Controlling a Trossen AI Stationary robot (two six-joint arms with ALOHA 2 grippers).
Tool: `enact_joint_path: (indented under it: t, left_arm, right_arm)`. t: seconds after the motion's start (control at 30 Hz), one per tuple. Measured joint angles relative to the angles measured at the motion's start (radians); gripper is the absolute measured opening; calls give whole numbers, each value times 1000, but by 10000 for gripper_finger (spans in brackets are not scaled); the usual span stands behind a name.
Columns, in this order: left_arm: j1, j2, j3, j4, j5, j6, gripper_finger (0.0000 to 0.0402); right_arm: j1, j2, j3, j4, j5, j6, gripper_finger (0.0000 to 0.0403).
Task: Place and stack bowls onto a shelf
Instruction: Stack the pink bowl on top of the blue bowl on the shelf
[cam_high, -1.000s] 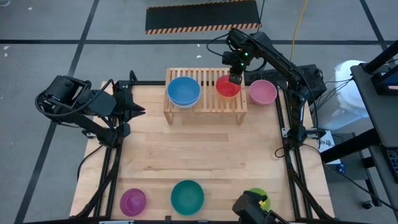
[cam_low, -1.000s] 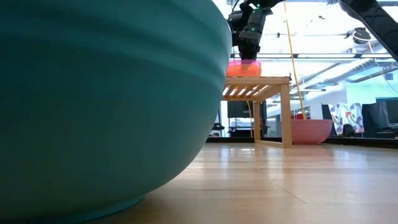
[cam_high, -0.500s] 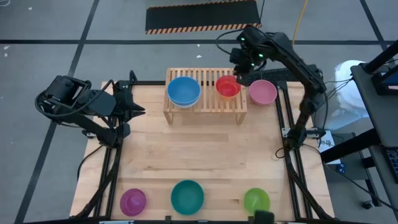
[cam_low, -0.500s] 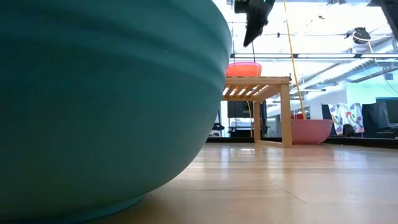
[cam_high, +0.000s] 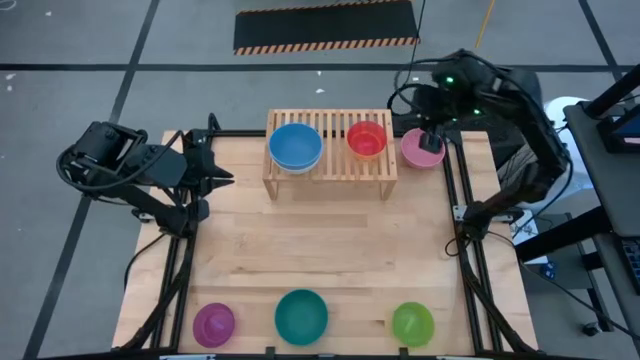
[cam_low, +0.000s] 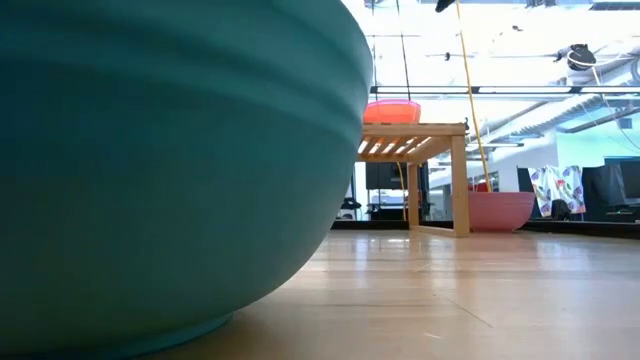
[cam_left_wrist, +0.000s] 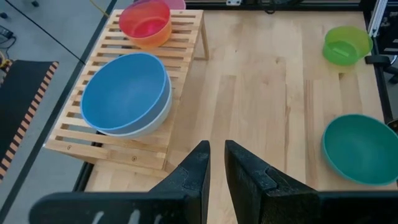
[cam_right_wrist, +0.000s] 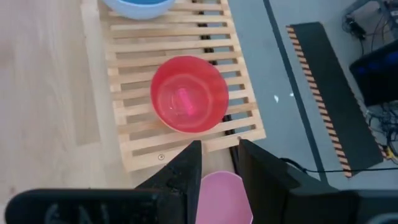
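While low view misses it — right gripper (cam_high: 432, 138) spread over pink bowl (cam_high: 415, 152) | left gripper (cam_high: 222, 178) nearly shut, empty.

Two dark jointed arms trail black cables; the right arm (cam_high: 500, 95) shows a green light.

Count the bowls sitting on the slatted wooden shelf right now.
4 visible: a blue plastic bowl nested in a white bowl at one end, a red bowl nested in an orange bowl at the other. More may hide inside the stacks.
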Motion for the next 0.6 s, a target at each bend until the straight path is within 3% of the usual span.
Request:
enact_joint_path:
  t: [0.33, 0.6]
  left_arm:
    - [0, 21, 0, 0, 18, 16, 56]
    - [0, 20, 0, 0, 24, 6, 56]
  right_arm:
    - [8, -37, -36, -1, -2, 61, 102]
    - [-24, -80, -318, -2, 2, 28, 102]
